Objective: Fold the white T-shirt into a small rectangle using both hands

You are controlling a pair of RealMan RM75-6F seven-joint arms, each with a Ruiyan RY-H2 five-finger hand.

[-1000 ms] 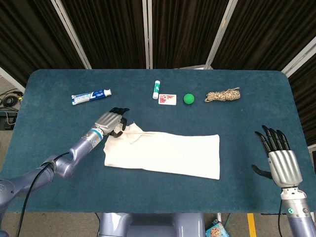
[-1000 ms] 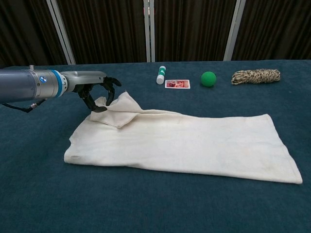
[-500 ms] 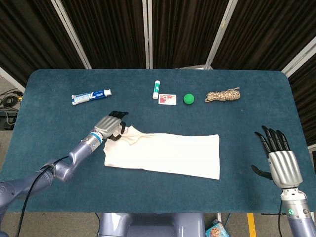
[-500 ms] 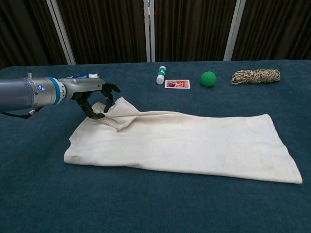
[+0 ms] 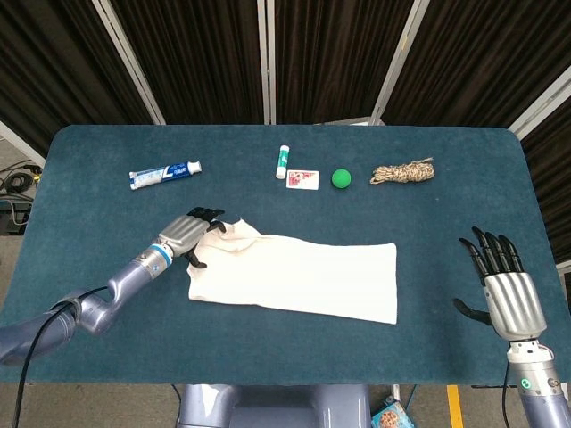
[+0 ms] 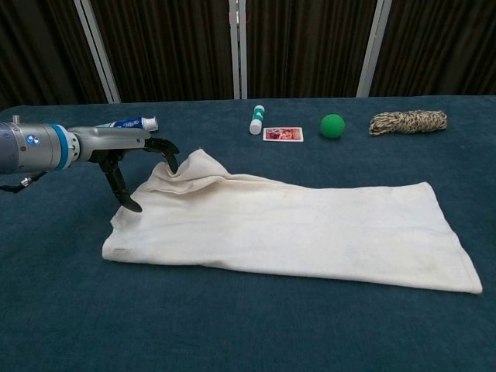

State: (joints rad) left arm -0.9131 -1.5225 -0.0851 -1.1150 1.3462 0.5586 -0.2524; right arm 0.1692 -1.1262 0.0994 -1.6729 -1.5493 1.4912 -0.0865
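The white T-shirt [image 5: 294, 276] [image 6: 294, 225] lies on the blue table [image 5: 89, 196] as a long folded strip, with a raised, rumpled fold at its far left corner. My left hand [image 5: 186, 237] [image 6: 128, 159] hovers at that corner with fingers spread; its fingertips [image 6: 169, 153] touch the raised fold, and the thumb points down beside the cloth's left edge. Nothing is pinched in it. My right hand [image 5: 504, 281] is held open, fingers apart, above the table's right front area, well clear of the shirt. The chest view does not show it.
Along the back of the table lie a toothpaste tube [image 5: 165, 174] [image 6: 128, 122], a glue stick [image 5: 282, 160] [image 6: 256, 119], a small card [image 5: 302, 179] [image 6: 283, 134], a green ball [image 5: 341, 178] [image 6: 332, 125] and a coil of rope [image 5: 403, 171] [image 6: 408, 121].
My left hand has let go of the pinched shirt corner, spread its fingers and drawn back to the left. The fold still stands up at the corner. The right hand has not moved.
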